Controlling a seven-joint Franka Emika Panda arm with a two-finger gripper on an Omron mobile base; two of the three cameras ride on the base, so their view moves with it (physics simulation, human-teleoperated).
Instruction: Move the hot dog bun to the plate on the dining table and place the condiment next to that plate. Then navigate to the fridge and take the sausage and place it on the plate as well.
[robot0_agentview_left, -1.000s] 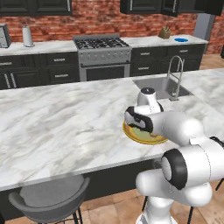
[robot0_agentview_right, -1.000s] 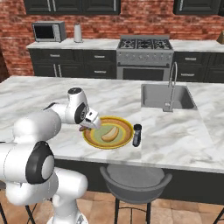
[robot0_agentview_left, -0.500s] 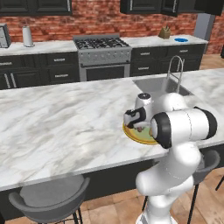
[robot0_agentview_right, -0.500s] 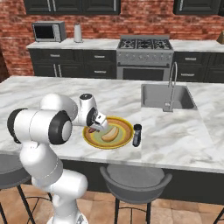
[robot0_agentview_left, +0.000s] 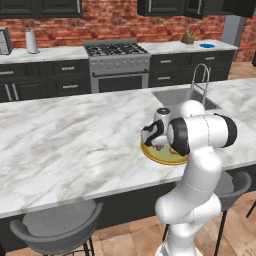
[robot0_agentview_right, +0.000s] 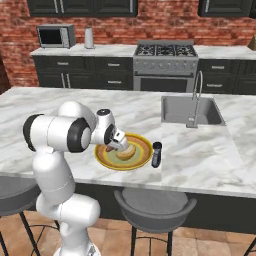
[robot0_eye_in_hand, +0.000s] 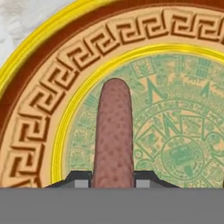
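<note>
The sausage (robot0_eye_in_hand: 113, 135), reddish-brown and thin, is clamped between my finger tips and hangs just above the green centre of the plate (robot0_eye_in_hand: 39, 87). My gripper (robot0_agentview_right: 114, 145) is shut on it at the left side of the orange-rimmed plate (robot0_agentview_right: 102, 160), which rests on the dining table (robot0_agentview_right: 200, 155). On that plate lies the hot dog bun (robot0_agentview_right: 126, 154). The dark condiment (robot0_agentview_right: 157, 154) bottle stands upright just right of the plate, very close to its rim. From the left base view, my gripper (robot0_agentview_left: 152, 137) hovers over the plate (robot0_agentview_left: 160, 156), and my arm hides much of it.
The inset sink (robot0_agentview_right: 189, 110) and its steel faucet (robot0_agentview_right: 195, 97) lie behind the plate to the right. Grey stools (robot0_agentview_right: 155, 210) (robot0_agentview_left: 55, 230) stand under the table's near edge. Stove (robot0_agentview_left: 117, 50) and black cabinets line the brick wall.
My arm has folded in and risen upright above its base. The hand has crept a little further over the plate, still holding the sausage. Bun and bottle have not moved.
</note>
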